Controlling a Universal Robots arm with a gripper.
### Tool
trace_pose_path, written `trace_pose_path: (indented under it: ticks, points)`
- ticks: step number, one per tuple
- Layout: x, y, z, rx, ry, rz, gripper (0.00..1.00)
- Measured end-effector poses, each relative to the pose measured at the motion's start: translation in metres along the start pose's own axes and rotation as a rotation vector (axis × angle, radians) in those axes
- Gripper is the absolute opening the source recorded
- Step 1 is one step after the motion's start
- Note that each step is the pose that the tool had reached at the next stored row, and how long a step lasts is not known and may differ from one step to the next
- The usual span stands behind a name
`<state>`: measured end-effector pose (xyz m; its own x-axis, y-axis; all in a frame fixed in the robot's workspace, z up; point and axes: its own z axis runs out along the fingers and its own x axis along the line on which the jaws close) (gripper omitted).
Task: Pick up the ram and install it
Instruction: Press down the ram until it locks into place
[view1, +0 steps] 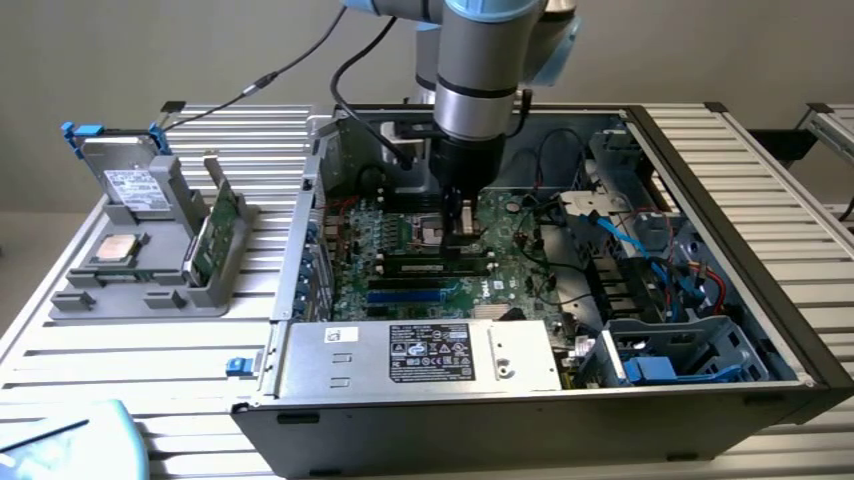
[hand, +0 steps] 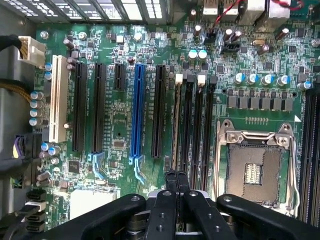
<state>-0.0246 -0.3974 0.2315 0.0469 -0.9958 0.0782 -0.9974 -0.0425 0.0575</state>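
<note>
**Gripper position relative to the ram**

The gripper (view1: 461, 222) hangs inside the open computer case (view1: 534, 425), low over the motherboard (hand: 120, 130). Its jaws are fully closed and hold nothing. In the wrist view the gripper (hand: 176, 179) sits directly over the row of memory slots (hand: 197, 125), beside the empty processor socket (hand: 252, 170). The slot under the tips shows a thin tan line along its length. That is a stick in the slot.

The ram (view1: 218, 235) stands on its long edge in a memory slot on the motherboard. It is inside the case, right by the gripper's tips. Its long axis runs from left to right in the exterior view, in line with the slots, so no turn is needed.

The case wall stands between the holder and the motherboard. Cables crowd the case on the exterior view's right.
</note>
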Motion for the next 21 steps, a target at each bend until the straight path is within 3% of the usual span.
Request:
trace_pose_path:
  ticks: [9, 16, 21]
  points:
    - [-0.001, 0.0176, -0.0009, -0.0005, 0.0075, 0.0, 0.11]
    - [-0.002, 0.0207, 0.0069, -0.0013, 0.0139, 0.0, 0.11]
    - [-0.003, 0.0207, 0.0084, -0.0006, 0.0137, 0.001, 0.11]
